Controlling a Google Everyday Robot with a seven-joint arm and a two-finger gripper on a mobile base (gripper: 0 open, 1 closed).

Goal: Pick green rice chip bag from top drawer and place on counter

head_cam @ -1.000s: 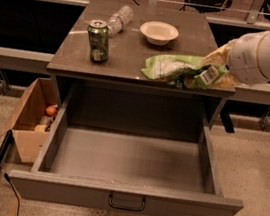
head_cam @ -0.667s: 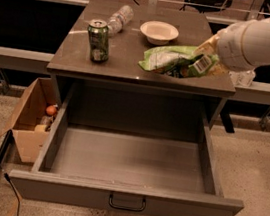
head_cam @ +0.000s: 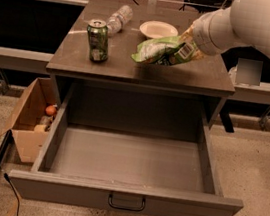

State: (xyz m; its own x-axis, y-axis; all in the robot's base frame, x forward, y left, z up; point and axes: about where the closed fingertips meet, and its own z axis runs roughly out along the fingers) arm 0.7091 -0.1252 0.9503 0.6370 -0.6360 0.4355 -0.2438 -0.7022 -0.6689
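Observation:
The green rice chip bag hangs tilted above the middle of the counter, its shadow under it. My gripper holds the bag's right end, at the end of the white arm coming in from the upper right; the bag and the wrist hide most of the fingers. The top drawer stands pulled wide open below the counter, nothing inside, with its dark bar handle at the front.
On the counter stand a green drink can at the left, a clear plastic bottle lying behind it and a white bowl at the back. A cardboard box with items sits on the floor left of the drawer.
My arm has carried the bag leftwards and further in over the counter, from its right front edge toward the middle.

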